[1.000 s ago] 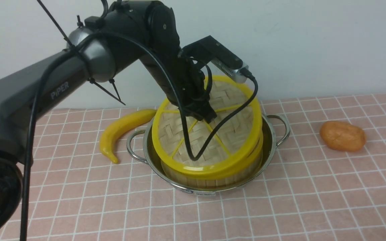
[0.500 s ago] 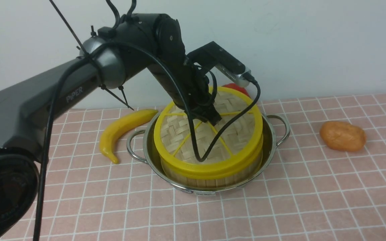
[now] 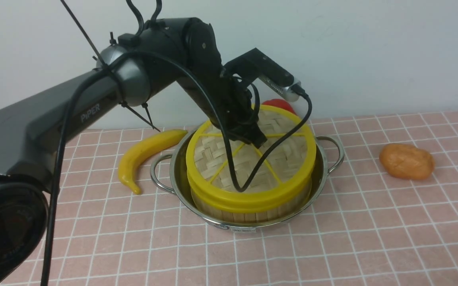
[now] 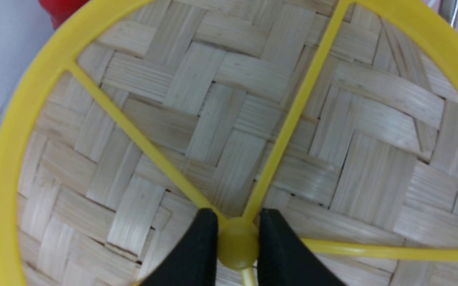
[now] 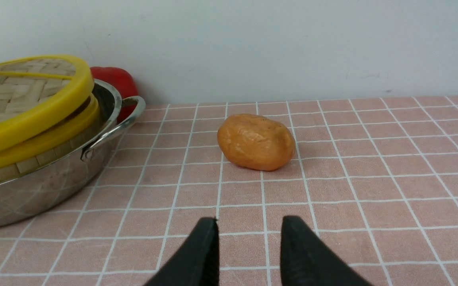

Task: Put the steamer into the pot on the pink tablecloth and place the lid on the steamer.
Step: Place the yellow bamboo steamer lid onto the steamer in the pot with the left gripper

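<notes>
Front view — the pot [image 3: 324,171] is sitting on the pink tablecloth [image 3: 352,238], with the steamer [image 3: 249,208] resting inside it. The lid [image 3: 284,159] is lying on top of the steamer, tilted a little, its far edge riding higher than its near edge. The left gripper [image 3: 253,139] is reaching down onto the middle of the lid. In the left wrist view its fingers [image 4: 197,246] are pinching the lid's yellow central knob from both sides, touching it.

A banana [image 3: 145,153] is lying just beside the pot's left handle. A potato [image 3: 406,161] is lying well apart from the pot on the right. A red object [image 3: 280,104] is showing behind the pot, mostly hidden.

Right wrist view — the right gripper [image 5: 249,254] is hanging low over bare cloth, jaws standing apart and holding nothing, with the potato ahead of it and the pot off to one side.
</notes>
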Robot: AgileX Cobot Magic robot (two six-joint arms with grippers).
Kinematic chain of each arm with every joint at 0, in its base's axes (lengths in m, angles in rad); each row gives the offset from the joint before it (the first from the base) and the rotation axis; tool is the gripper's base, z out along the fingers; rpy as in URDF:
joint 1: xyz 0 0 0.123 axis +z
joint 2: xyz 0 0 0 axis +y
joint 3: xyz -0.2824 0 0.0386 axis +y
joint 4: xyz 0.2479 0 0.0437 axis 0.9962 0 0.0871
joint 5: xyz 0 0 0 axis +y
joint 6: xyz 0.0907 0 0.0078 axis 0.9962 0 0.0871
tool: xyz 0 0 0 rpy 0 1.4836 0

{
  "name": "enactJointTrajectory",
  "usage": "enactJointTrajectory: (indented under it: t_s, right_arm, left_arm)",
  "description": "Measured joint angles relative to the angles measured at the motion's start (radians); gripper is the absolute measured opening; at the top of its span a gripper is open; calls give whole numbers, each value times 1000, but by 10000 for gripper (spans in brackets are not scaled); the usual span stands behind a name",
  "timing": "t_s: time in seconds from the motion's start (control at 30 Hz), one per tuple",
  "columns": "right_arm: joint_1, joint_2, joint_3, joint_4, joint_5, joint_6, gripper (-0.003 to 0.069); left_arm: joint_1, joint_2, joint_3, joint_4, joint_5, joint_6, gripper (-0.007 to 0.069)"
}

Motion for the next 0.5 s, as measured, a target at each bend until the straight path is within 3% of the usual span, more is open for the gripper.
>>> enactJointTrajectory:
  t_s: [0.5]
  right_arm:
    - [0,0,0,0,0,0,240]
  left_arm:
    - [-3,29,-1,43,1,-48,119]
